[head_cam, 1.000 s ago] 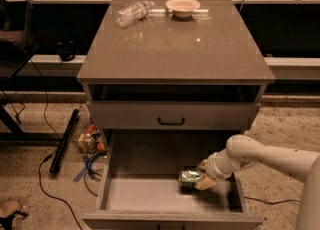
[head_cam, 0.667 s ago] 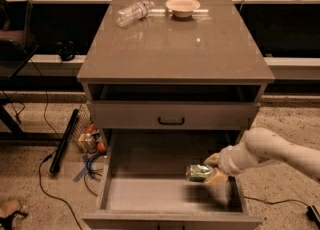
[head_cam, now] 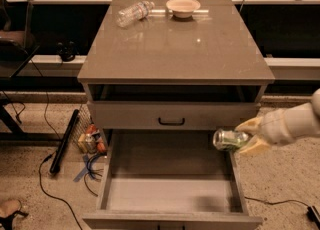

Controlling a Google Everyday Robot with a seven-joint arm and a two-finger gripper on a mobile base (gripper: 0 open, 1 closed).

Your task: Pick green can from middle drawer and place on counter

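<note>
Okay, we've got the small shiny green metal can (head_cam: 229,139) clamped sideways in the gripper (head_cam: 245,136) jaws, above the right wall of the grey wood-grain middle drawer (head_cam: 170,174), seemingly clear to lift to the glossy grey-brown tabletop (head_cam: 175,49).

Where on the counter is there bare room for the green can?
The hand, shut on the green can, is over the right wall of the middle drawer. The counter is bare from its front edge back to the clear bottle and bowl, which crowd the back edge.
</note>
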